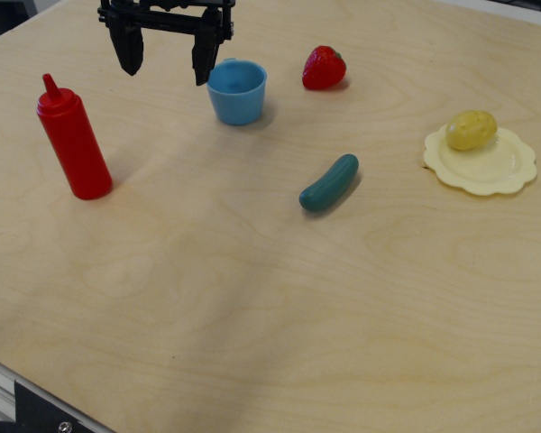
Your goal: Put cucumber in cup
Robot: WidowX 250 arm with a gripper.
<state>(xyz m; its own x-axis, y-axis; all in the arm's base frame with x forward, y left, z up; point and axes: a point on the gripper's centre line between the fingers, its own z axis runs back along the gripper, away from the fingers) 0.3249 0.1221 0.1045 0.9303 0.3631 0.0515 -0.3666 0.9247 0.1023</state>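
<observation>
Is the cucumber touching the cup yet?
Apart. The one view shows the cucumber lying on bare table well short of the cup, with wood visible between them; the open claw holds nothing.

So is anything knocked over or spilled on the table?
Nothing stands out. The red squeeze bottle and blue cup stand upright, the potato sits on its yellow plate, and the cucumber and strawberry just lie on the table. No spills show.
</observation>
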